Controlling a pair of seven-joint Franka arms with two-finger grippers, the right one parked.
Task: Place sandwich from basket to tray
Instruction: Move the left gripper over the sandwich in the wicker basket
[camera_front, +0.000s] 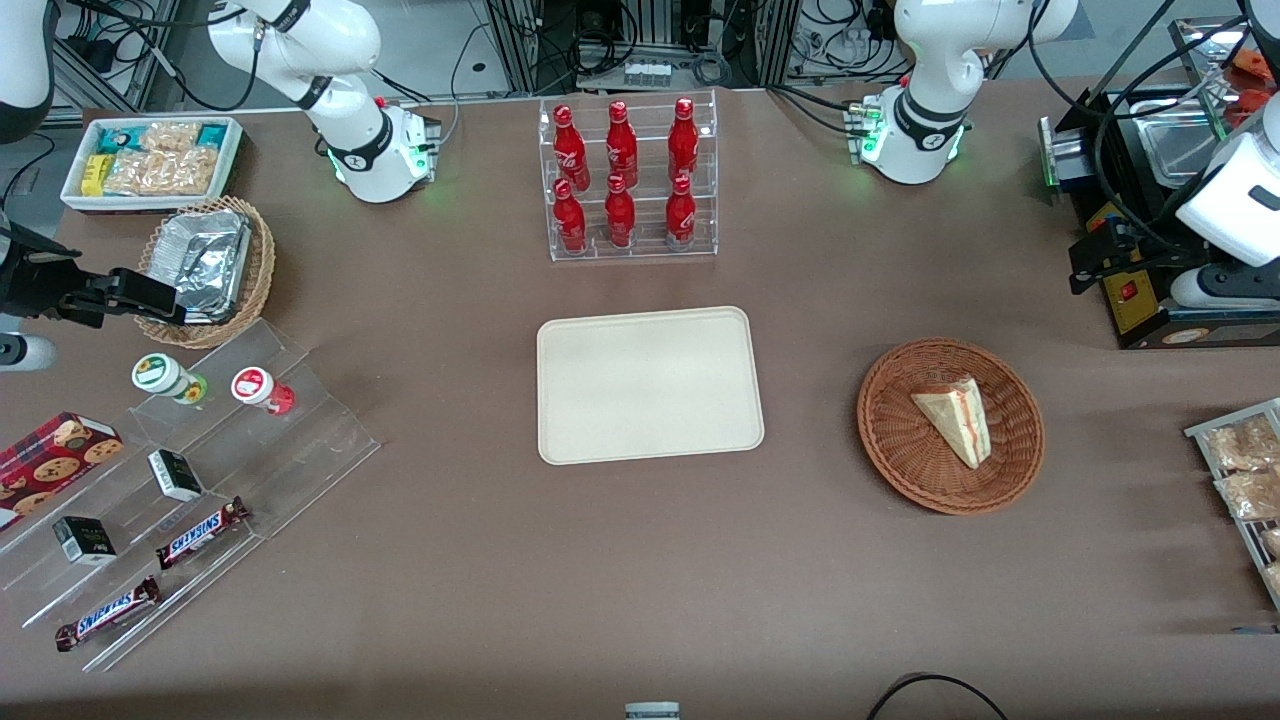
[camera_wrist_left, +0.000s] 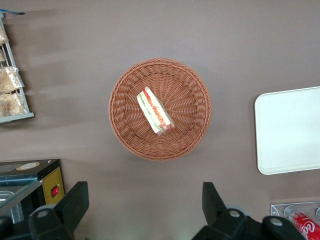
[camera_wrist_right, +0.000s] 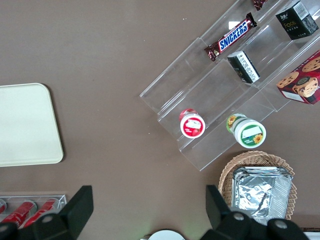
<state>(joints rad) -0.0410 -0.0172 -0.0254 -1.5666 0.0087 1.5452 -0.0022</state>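
The sandwich (camera_front: 955, 418) is a small triangular wedge of pale, smooth bread, its cut edge showing thin red and green filling layers. It lies flat in the basket (camera_front: 905, 440), a round, shallow dish of tightly woven reddish-brown wicker with ribbed rings running out to its rim. In the front view the wedge's long axis runs slantwise, its narrow tip pointing toward the camera and its broad end away from it. The tray (camera_front: 650, 385), a flat cream-beige plastic rectangle with rounded corners and a low raised rim, sits apart from the basket, toward the parked arm's end of the brown matte desk (camera_front: 640, 580). The hand (camera_wrist_left: 145, 210) hangs high above the basket with its black fingers (camera_wrist_left: 75, 202) spread wide, pinching nothing.
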